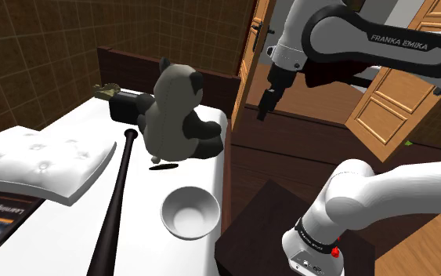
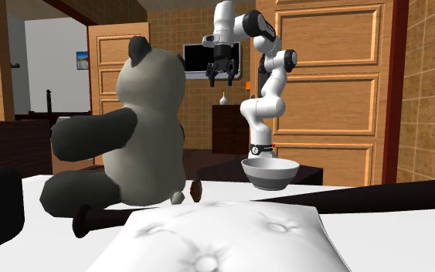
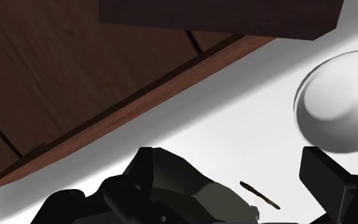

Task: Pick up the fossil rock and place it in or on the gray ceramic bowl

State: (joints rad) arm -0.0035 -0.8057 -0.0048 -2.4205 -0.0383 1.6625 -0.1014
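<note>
The gripper (image 2: 222,79) hangs high from the glossy white arm, its two black fingers spread apart with nothing between them. In the shoulder view the gripper (image 1: 264,110) sits above the dark wooden edge of the bed, well apart from everything on the mattress. The fossil rock (image 1: 162,167) is a small, thin, dark brown piece lying on the smooth white bed surface (image 1: 144,196), just beside the foot of the panda plush (image 1: 175,110) and between it and the bowl (image 1: 168,213). From the second exterior view the fossil rock (image 2: 195,190) reads as a little brown oval close to the plush's leg; in the wrist view the fossil rock (image 3: 260,195) is a slim brown sliver on the white sheet. The bowl is round and smooth, pale inside with a greyer outer wall – the bowl (image 2: 270,176) shows a narrow foot from the side, and the bowl (image 3: 336,108) appears as a soft domed shape near one black finger. A long dark baseball bat (image 1: 117,196) lies along the bed, its knobbed handle near the panda. The panda is rounded, off-white in the body with dark limbs and ears. A tufted white pillow (image 1: 38,161) lies flat beside the bat, and a dark box (image 1: 124,106) stands beside the plush. Panelled wooden doors (image 1: 391,102) stand beyond the arm.
</note>
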